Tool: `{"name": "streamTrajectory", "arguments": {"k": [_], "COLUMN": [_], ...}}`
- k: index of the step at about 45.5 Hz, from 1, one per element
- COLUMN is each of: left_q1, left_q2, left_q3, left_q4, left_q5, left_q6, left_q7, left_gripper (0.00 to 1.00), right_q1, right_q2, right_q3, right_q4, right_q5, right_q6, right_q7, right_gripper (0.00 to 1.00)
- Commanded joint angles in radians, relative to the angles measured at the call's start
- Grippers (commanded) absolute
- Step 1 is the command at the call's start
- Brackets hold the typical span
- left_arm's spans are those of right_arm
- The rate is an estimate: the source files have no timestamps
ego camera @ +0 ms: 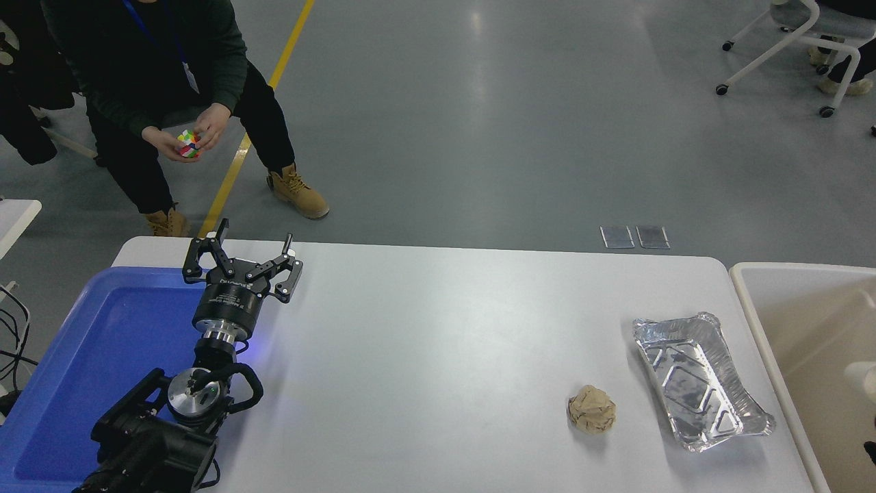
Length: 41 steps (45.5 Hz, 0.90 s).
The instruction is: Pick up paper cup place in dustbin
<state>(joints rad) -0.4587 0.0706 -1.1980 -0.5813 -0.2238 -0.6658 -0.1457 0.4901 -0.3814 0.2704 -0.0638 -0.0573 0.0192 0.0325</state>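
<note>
1. My left gripper [243, 263] rests parked over the blue tray [82, 356], jaws spread, empty.
2. Paper cup [861, 375] appears at the right edge, within the dustbin [756, 322]; my right pincer's state is unseen.
3. Judged step: release; next, withdraw clear.

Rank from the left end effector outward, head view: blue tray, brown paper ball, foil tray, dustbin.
From the left end effector, parked open at lower left:
1. Blue tray, directly under and beside it, far left.
2. Crumpled brown paper ball, right of centre, near edge.
3. Foil tray, just right of the ball.
4. Dustbin, past the table's right end.
</note>
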Motion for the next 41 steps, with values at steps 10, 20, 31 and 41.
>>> {"name": "streamTrajectory", "arguments": {"k": [10, 20, 31, 41], "left_q1": [0.0, 0.0, 0.0, 0.0], "left_q2": [0.0, 0.0, 0.0, 0.0], "left_q3": [0.0, 0.0, 0.0, 0.0], "left_q4": [0.0, 0.0, 0.0, 0.0], "left_q5": [0.0, 0.0, 0.0, 0.0], "left_q6": [0.0, 0.0, 0.0, 0.0], "left_q7": [0.0, 0.0, 0.0, 0.0], "left_gripper": [0.99, 0.99, 0.99, 0.99], "right_q1": [0.013, 0.106, 0.26, 0.464], "right_q2": [-0.005, -0.059, -0.209, -0.503], "right_q3": [-0.016, -0.063, -0.258, -0.353], "right_q4": [-0.002, -0.001, 0.128, 0.589], "right_q5": [-0.001, -0.004, -0.003, -0.103], "right_q6": [0.007, 0.015, 0.067, 0.061], "right_q7": [0.003, 0.001, 0.001, 0.001], "right_gripper": [1.0, 1.0, 1.0, 1.0]}}
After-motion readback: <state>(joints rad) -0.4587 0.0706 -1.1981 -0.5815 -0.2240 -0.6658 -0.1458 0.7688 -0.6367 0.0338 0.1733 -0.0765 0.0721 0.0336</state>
